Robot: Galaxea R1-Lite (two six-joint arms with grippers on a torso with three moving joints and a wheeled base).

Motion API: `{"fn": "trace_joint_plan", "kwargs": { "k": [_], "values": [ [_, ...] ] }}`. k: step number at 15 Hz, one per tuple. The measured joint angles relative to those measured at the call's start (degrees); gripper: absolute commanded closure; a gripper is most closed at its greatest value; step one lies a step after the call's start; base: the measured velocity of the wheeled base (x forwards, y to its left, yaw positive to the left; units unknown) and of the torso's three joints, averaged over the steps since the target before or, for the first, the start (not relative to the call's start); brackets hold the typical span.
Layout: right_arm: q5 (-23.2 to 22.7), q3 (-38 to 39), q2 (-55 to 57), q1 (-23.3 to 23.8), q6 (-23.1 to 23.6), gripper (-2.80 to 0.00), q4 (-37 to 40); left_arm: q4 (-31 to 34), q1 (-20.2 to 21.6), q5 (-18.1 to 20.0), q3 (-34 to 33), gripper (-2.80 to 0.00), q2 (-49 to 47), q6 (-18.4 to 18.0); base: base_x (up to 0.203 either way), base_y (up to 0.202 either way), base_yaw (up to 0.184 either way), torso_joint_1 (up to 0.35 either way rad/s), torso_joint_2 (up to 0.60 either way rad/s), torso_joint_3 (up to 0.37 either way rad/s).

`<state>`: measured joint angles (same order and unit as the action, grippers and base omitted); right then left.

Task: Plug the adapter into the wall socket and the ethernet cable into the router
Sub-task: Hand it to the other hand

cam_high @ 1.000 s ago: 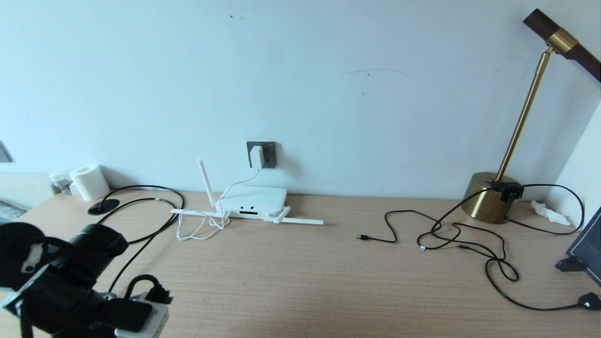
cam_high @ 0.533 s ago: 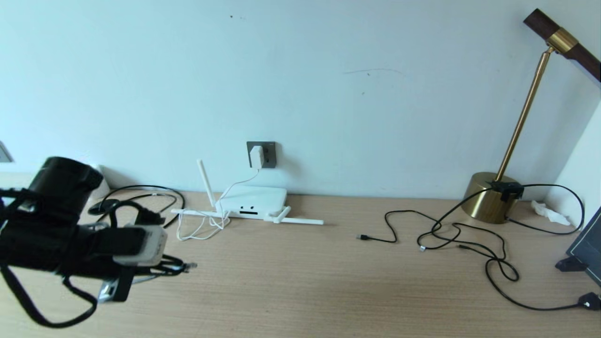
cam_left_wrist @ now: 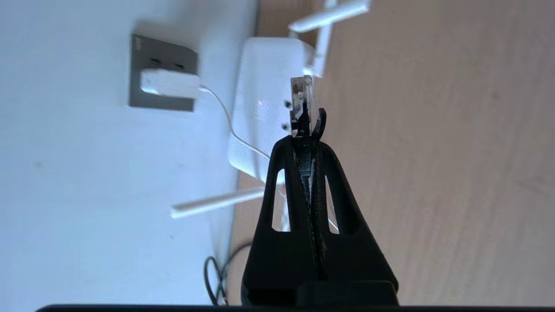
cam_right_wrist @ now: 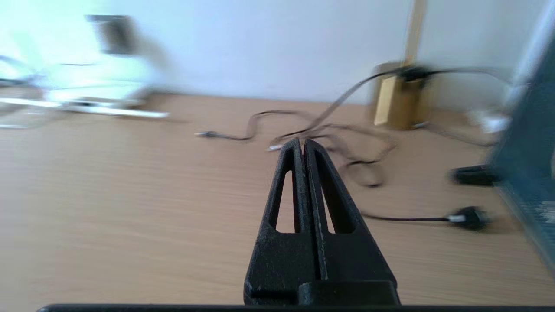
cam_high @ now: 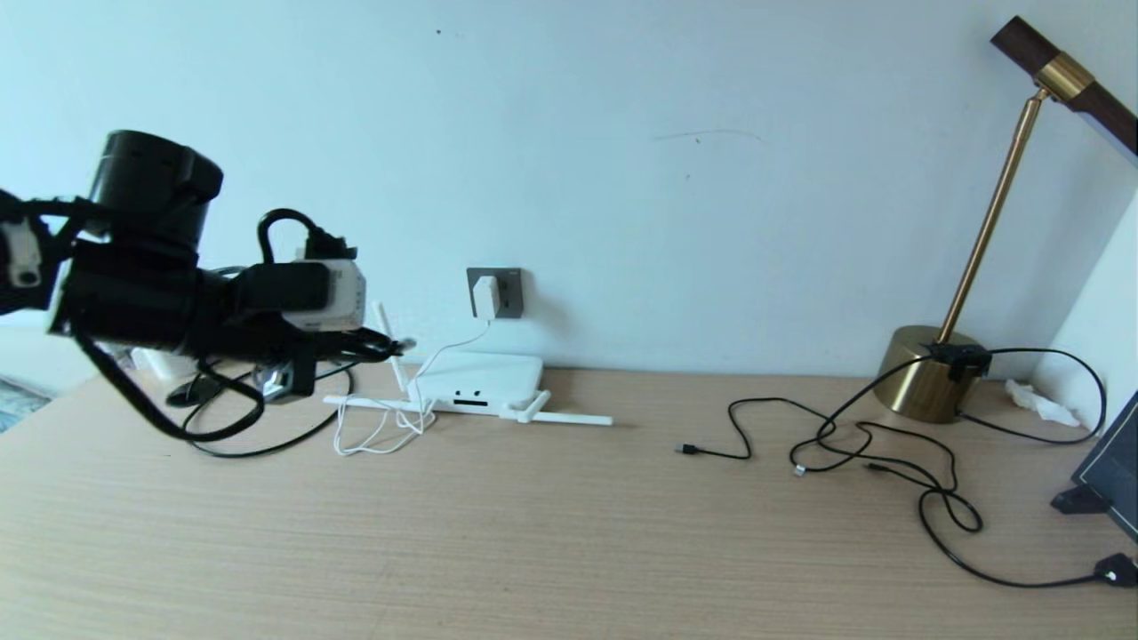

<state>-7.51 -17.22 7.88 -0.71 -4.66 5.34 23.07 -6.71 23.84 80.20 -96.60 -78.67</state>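
Note:
My left gripper [cam_high: 389, 343] hangs in the air left of the router [cam_high: 480, 378], shut on the ethernet cable. The cable's clear plug [cam_high: 405, 342] sticks out past the fingertips toward the router. In the left wrist view the gripper [cam_left_wrist: 305, 138] pinches the black boot, and the clear plug [cam_left_wrist: 300, 99] lies over the router [cam_left_wrist: 260, 143]. The white adapter [cam_high: 485, 296] sits plugged in the grey wall socket [cam_high: 510, 293], its thin cord running down to the router. My right gripper [cam_right_wrist: 302, 145] is shut on nothing, high over the table's right half.
One router antenna [cam_high: 389, 342] stands upright close to the held plug; another [cam_high: 569, 418] lies flat. A white cord tangle [cam_high: 382, 431] lies left of the router. Thin black cables [cam_high: 889, 458], a brass lamp [cam_high: 925, 382] and a dark panel [cam_high: 1111, 471] fill the right side.
My left arm rose from the table's near left corner and swung up and toward the router, carrying the ethernet plug. The adapter, socket and router have not moved.

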Motion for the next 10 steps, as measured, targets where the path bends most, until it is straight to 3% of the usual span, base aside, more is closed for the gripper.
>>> {"fn": "trace_joint_plan", "kwargs": {
  "k": [3,5,6,8,10],
  "values": [
    [-14.2,-11.0,15.4,-0.5,-9.5,0.0,5.1,-2.1,-4.0,-2.0,2.3,0.0,-1.5,2.1,0.0,0.0,0.0,0.0,0.0,0.0],
    [-25.2,-15.8,26.9,-0.8,-12.9,0.0,4.5,-2.1,-7.4,-3.2,2.6,0.0,-1.5,2.5,0.0,0.0,0.0,0.0,0.0,0.0],
    [-29.4,-17.2,31.9,-1.1,-13.7,-2.8,2.9,-2.0,-9.1,-4.4,2.8,0.0,-1.4,2.8,0.0,0.0,0.0,0.0,0.0,0.0],
    [-35.3,-19.4,41.9,-3.2,-15.0,-2.8,-2.1,-2.1,-13.2,-5.7,2.8,0.0,-0.9,4.2,0.0,0.0,0.0,0.0,0.0,0.0],
    [-37.5,-21.5,49.8,-7.7,-16.4,-2.8,-6.4,-2.3,-17.6,-7.4,2.7,0.0,-0.7,5.6,0.0,0.0,0.0,0.0,0.0,0.0]
  ]
}}
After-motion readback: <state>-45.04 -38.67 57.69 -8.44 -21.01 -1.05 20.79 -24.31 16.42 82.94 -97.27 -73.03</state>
